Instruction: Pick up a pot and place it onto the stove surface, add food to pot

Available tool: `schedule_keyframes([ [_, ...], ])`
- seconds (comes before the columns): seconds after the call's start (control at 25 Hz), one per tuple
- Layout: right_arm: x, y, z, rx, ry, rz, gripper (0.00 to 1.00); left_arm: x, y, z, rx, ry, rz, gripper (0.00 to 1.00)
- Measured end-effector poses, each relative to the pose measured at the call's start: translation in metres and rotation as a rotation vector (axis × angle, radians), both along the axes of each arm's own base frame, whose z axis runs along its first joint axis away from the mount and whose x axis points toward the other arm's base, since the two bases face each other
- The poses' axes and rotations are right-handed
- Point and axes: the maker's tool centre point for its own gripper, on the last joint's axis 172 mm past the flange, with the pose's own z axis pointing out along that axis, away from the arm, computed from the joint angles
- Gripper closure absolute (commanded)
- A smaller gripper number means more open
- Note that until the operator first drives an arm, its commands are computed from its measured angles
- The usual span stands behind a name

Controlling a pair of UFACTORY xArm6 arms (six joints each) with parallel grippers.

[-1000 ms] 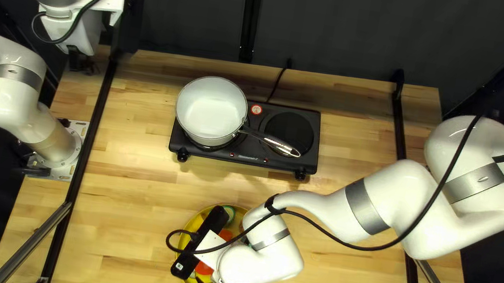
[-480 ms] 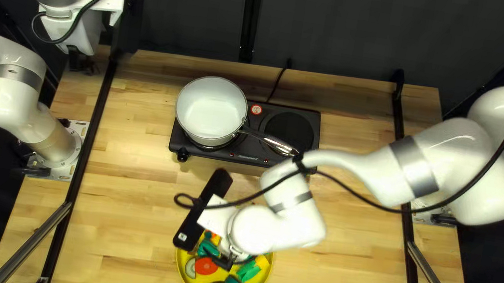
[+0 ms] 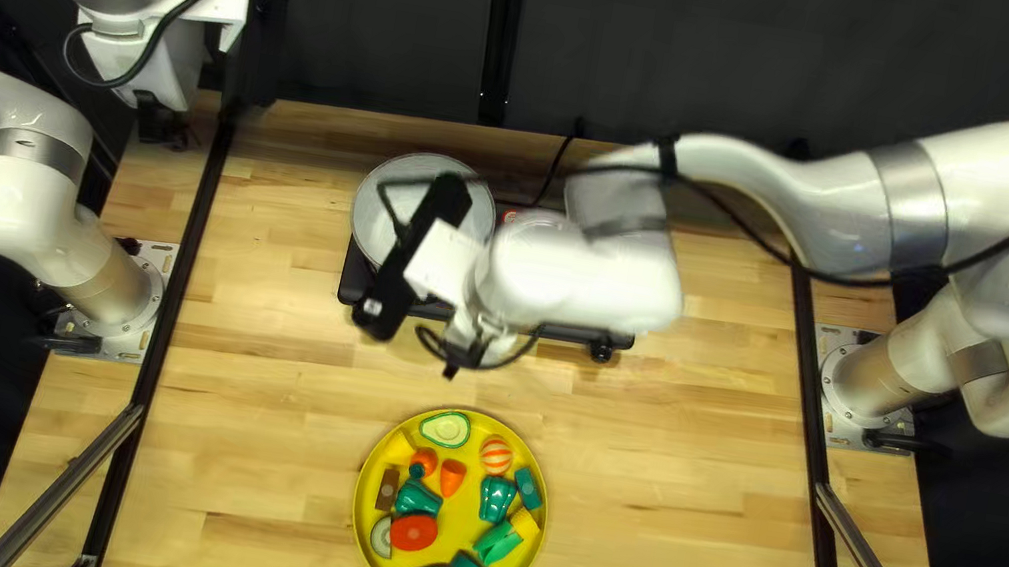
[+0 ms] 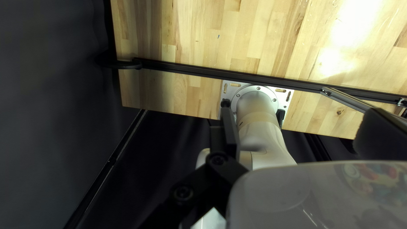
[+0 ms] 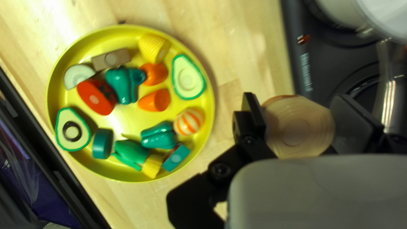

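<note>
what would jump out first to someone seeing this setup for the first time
Probably the bright yellow plate near the table's near edge, scattered with toy food in green, red, orange and yellow. Next, the pale, ringed, onion-like piece held between the fingers of my right gripper. Then the white pot on the black stove, farther back and partly hidden by my right arm in the top left view.

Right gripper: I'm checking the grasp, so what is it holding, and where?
The right gripper holds an onion-like food piece by its opposite sides.
</note>
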Motion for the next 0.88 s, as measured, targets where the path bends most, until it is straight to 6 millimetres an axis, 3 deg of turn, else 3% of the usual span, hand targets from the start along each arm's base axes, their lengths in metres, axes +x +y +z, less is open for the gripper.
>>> schedule_keyframes([
  [0.24, 0.028, -0.058, -0.001, 0.009, -0.012, 0.034, 1.00, 0.000, 0.000, 0.000, 0.000, 0.000, 0.000, 0.00],
  [0.4, 0.039, -0.081, -0.005, 0.010, -0.007, 0.042, 1.00, 0.000, 0.000, 0.000, 0.000, 0.000, 0.000, 0.00],
  [0.52, 0.045, -0.099, -0.021, 0.015, 0.007, 0.038, 1.00, 0.000, 0.000, 0.000, 0.000, 0.000, 0.000, 0.00],
  [0.88, 0.049, -0.112, -0.069, 0.039, 0.041, 0.029, 1.00, 0.000, 0.000, 0.000, 0.000, 0.000, 0.000, 0.00],
])
